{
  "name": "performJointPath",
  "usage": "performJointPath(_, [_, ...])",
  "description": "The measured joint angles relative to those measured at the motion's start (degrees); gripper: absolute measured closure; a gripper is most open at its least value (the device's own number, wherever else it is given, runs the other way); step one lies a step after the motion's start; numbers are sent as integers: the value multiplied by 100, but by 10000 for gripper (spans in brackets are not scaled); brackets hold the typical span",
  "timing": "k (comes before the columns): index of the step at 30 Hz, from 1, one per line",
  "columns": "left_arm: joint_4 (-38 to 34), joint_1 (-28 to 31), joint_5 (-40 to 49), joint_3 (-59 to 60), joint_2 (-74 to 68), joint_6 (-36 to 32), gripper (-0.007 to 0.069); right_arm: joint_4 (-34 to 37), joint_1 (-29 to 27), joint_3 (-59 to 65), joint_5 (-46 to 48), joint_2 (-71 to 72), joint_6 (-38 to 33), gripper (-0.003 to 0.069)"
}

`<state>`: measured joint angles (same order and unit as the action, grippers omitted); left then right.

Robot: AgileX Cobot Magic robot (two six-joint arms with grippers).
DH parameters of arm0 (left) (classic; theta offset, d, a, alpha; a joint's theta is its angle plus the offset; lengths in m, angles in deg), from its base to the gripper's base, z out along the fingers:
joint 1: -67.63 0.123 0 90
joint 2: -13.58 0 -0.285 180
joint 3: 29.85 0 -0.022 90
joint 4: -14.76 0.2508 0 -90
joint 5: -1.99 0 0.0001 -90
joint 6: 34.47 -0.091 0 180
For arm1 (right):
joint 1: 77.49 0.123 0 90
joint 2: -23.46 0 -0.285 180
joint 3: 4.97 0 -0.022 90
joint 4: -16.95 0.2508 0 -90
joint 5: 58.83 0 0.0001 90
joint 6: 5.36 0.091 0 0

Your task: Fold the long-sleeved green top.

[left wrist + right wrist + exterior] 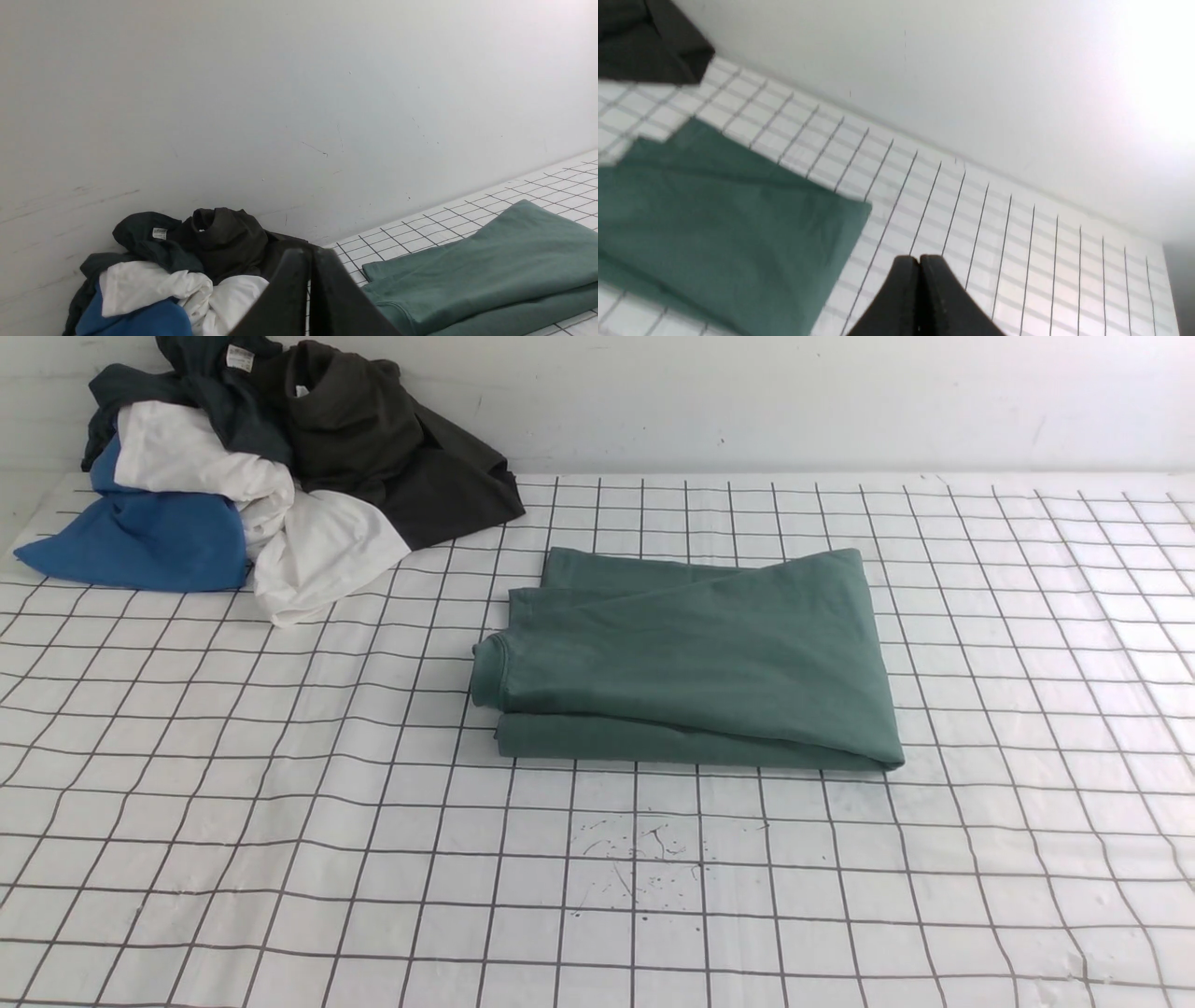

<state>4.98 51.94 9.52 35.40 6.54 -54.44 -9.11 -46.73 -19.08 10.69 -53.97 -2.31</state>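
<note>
White plastic sheeting ruled with a dark grid is covering the table, wrinkling slightly and catching the light, and a scuffed pale wall is closing off the far side; the green long-sleeved top is lying near the middle of the sheet, already folded into a compact, roughly rectangular stack of several layers, with a ribbed edge curling at its left end and a smooth fold rounding its right front corner.

Judging by the matte sage knit and the way the layers are sagging into one another, the top is likely handling as soft, limp and fairly light, with enough cotton friction that it is probably not sliding on itself, though it may be slipping on the glossy sheet; taking hold at the stacked corners or along the thick front edge, pinching all layers together, is looking safest, since a pinch on the upper layer alone would be peeling the fold open.

At the far left a heap of other garments is sprawling, dark teal, olive-brown, white and blue, well apart from the top.

The left gripper is hanging above the sheet with its black fingers pressed together on nothing; the right gripper is likewise pinched closed and empty, clear of the cloth.
</note>
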Motion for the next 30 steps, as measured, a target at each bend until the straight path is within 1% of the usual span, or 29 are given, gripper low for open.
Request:
performJointPath(2, [0, 0, -8, 0, 0, -11, 631, 148, 0, 1229, -382, 678, 136, 670])
performJointPath(5, [0, 0, -8, 0, 0, -28, 631, 466, 0, 2956, -1396, 1686, 482, 670])
performJointPath(6, [0, 0, 5, 0, 0, -28, 631, 642, 0, 3658, -2011, 2128, 643, 670])
performJointPath(8, [0, 0, 31, 4, 0, -28, 631, 857, 0, 4759, -2828, 2804, 825, 670])
performJointPath(10, [0, 0, 32, 4, 0, -23, 631, 1019, 0, 5649, -3616, 3301, 926, 670])
performJointPath(11, [0, 0, 32, 4, 0, -23, 631, 1033, 0, 5740, -3699, 3347, 934, 670])
performJointPath(13, [0, 0, 36, 4, 0, -23, 631, 1263, 0, 6792, -4779, 3844, 980, 670])
performJointPath(14, [0, 0, 36, 4, 0, -23, 631, 1263, 0, 6859, -4779, 3874, 985, 670])
performJointPath(15, [0, 0, 52, 4, 0, -23, 631, 1362, 0, 7319, -5286, 4081, 991, 670])
performJointPath(16, [0, 0, 68, 4, 0, -23, 631, 1402, 0, 7542, -5584, 4196, 991, 670])
performJointPath(19, [0, 0, 117, 4, 0, -23, 631, 1423, 0, 7955, -5973, 4322, 997, 670])
performJointPath(30, [-6, 0, 129, 4, 0, -23, 631, 1457, 0, 8088, -5955, 4328, 997, 670])
